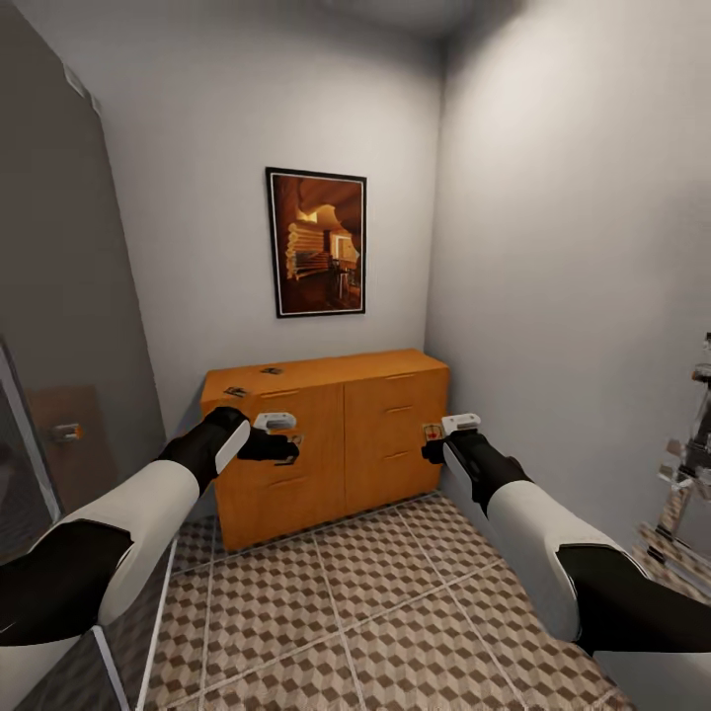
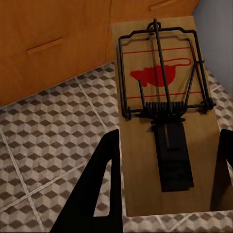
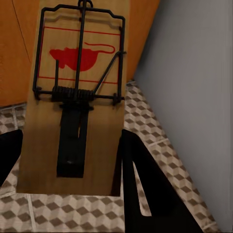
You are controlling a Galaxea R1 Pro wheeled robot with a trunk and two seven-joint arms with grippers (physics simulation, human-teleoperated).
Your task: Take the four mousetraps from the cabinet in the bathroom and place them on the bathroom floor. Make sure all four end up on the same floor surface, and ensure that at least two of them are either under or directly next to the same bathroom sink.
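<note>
Mousetraps ride in both grippers: the left gripper (image 2: 165, 184) has its jaws clamped on 1 trap (image 2: 162, 111), the right gripper (image 3: 73, 179) on another (image 3: 77, 92), each board's long axis running straight out along the fingers, held above the bathroom floor (image 1: 395, 612) in front of the cabinet (image 1: 336, 434). 2 more small dark traps (image 1: 271, 371) appear to lie on the cabinet top, nearer the left arm. Each held trap is a tan wooden board with black wire spring and red mouse print.
</note>
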